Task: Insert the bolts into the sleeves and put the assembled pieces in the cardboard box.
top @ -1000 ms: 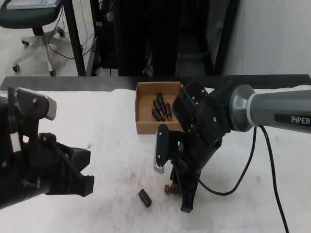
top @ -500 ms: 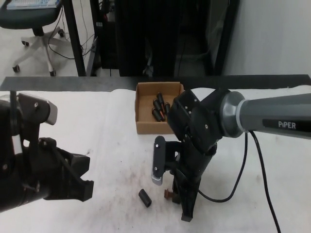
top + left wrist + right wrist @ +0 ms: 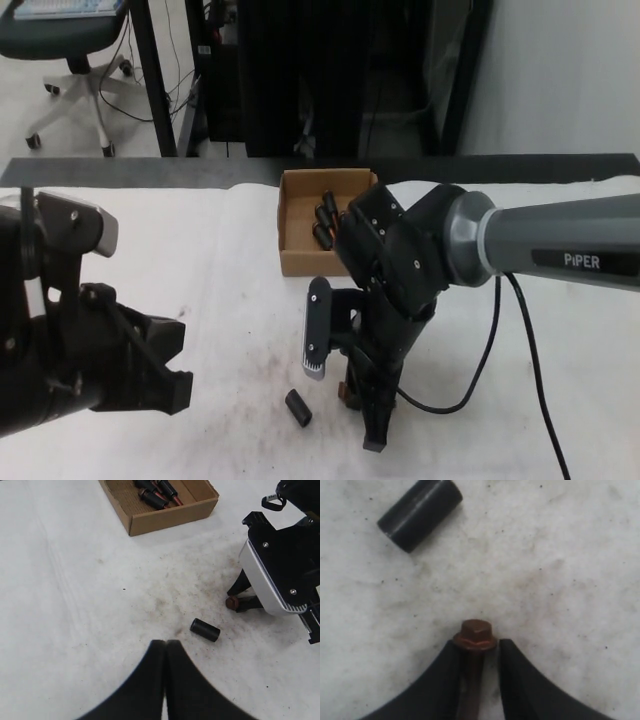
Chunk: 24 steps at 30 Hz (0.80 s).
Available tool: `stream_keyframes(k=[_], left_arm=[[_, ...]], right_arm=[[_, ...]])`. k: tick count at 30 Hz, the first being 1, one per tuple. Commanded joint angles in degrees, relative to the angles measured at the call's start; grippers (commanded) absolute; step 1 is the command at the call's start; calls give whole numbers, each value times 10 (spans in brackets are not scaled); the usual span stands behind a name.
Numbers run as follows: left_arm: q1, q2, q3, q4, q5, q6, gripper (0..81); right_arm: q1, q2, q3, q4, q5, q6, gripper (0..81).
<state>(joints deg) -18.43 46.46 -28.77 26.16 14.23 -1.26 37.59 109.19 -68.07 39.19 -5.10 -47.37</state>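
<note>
Right wrist view shows the bolt (image 3: 475, 636) lying on the tabletop (image 3: 560, 580), its shank between the fingers of the right gripper (image 3: 477, 644). The fingers stand narrowly apart, with a sliver of tabletop showing beside the shank, so the grip looks not yet closed. They should probably close squarely on the shank behind the head, leaving the threaded end free. The sleeve (image 3: 420, 512) lies near, apart from the bolt and at an angle. The left gripper (image 3: 166, 642), fingers pressed together and empty, hangs just short of it and would need to open first. Farther back, the cardboard box (image 3: 300, 262) holds assembled pieces (image 3: 328, 215).
</note>
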Motion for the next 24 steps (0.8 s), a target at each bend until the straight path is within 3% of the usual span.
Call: stream_keyframes(k=[1, 2, 3, 7, 10, 14, 17, 21, 24], left_arm=[[1, -1, -1, -3, -5, 0, 3], [1, -1, -1, -3, -5, 0, 3], [1, -1, -1, -3, -5, 0, 3], [1, -1, -1, -3, 11, -4, 3], [1, -1, -1, -3, 64, -37, 3], [0, -1, -1, 2, 149, -98, 3], [0, -1, -1, 6, 165, -149, 3], [-13, 11, -1, 5, 179, -233, 3], [-39, 42, -5, -21, 176, -228, 3]], right_arm=[[5, 11, -3, -5, -12, 7, 134], [5, 11, -3, -3, -7, 22, 42], [5, 11, -3, -3, -1, 47, 4], [5, -3, -5, -3, 64, 115, 8], [-2, -41, -5, -3, 98, 173, 8], [-37, -107, -5, -4, 89, 302, 8], [-76, -166, -3, -4, 66, 387, 8], [-129, -228, -1, -4, 45, 411, 8], [-161, -262, -1, 0, 31, 411, 8]])
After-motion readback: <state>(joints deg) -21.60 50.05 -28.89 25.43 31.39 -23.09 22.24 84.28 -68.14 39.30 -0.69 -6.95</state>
